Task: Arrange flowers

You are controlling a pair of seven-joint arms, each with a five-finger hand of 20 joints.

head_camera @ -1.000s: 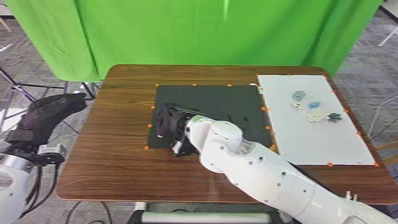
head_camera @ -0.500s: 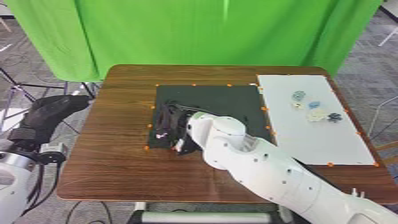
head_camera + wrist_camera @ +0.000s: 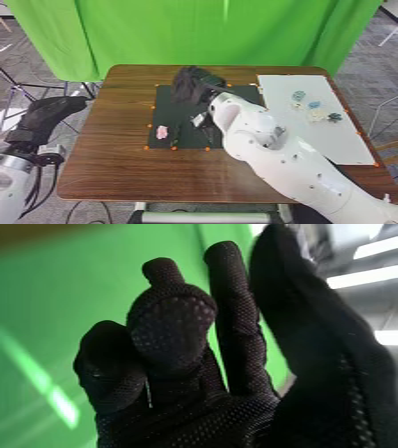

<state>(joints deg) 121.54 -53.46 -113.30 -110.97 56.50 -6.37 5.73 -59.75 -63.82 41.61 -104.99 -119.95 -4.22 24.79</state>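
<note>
Flowers (image 3: pixel 317 115) cluster on the right board (image 3: pixel 324 145), presumably as our arrangement; our right hand (image 3: pixel 189 86) has partly open fingers (image 3: pixel 238 314), holding nothing.

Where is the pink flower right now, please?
In the head view, the pink flower lies on the dark mat toward its near left corner, just left of a dark stem.

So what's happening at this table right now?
The robot seems to be partway through arranging flowers. Its right hand is over the far part of the dark mat, fingers partly open, with no flower to be seen in its grasp. A pink flower lies on the near left part of that mat, while a small group of blue, cream and dark teal flowers sits on the white board. The left hand waits beside the table's left edge.
</note>
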